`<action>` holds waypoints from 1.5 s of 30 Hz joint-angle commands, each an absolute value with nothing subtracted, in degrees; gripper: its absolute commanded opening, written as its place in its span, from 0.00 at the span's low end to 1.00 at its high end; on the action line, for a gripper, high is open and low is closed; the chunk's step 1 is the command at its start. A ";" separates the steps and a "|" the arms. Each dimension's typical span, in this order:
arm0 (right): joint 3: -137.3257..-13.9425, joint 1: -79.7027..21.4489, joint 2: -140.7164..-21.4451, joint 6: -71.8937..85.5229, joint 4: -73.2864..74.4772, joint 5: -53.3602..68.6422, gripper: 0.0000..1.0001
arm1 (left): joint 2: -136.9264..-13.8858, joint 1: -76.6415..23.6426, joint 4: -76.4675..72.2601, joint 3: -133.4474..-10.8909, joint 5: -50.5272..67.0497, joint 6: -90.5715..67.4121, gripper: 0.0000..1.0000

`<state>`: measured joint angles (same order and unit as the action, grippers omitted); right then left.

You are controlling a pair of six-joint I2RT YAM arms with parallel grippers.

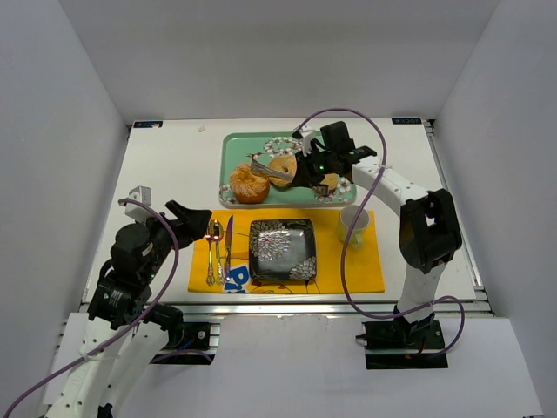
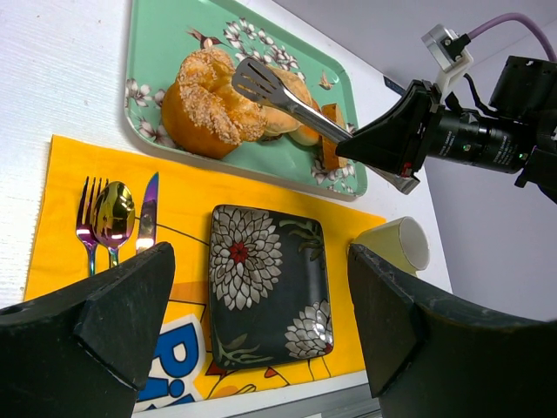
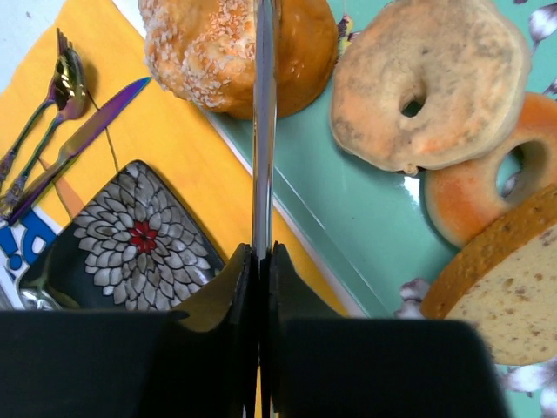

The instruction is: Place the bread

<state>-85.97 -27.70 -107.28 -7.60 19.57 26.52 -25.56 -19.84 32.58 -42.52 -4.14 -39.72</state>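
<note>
The bread lies on a teal tray (image 1: 235,148): a seeded bun (image 1: 248,185), a bagel (image 1: 283,165) with a toasted ring (image 3: 474,187) under it, and a brown slice (image 3: 505,287). My right gripper (image 3: 261,261) is shut on the handle of metal tongs (image 3: 264,131). The tongs (image 2: 287,100) are squeezed flat, and their head lies over the bun (image 2: 204,109); no bread is between the blades. My left gripper (image 2: 261,322) hangs open above the near left of the placemat, holding nothing.
A black flowered plate (image 1: 281,250) sits mid-placemat (image 1: 348,270). A fork, spoon and knife (image 1: 216,248) lie to its left. A pale cup (image 1: 352,225) stands upright to the right. White walls enclose the table.
</note>
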 commanded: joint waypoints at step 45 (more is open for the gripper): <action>-58.35 -24.61 -68.99 -22.06 33.93 40.16 0.54 | -23.21 -19.95 32.43 -42.10 -5.45 -39.81 0.90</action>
<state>-54.48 -25.17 -69.04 -21.08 35.81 37.58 -24.62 -19.84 31.48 -42.35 -5.06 -39.70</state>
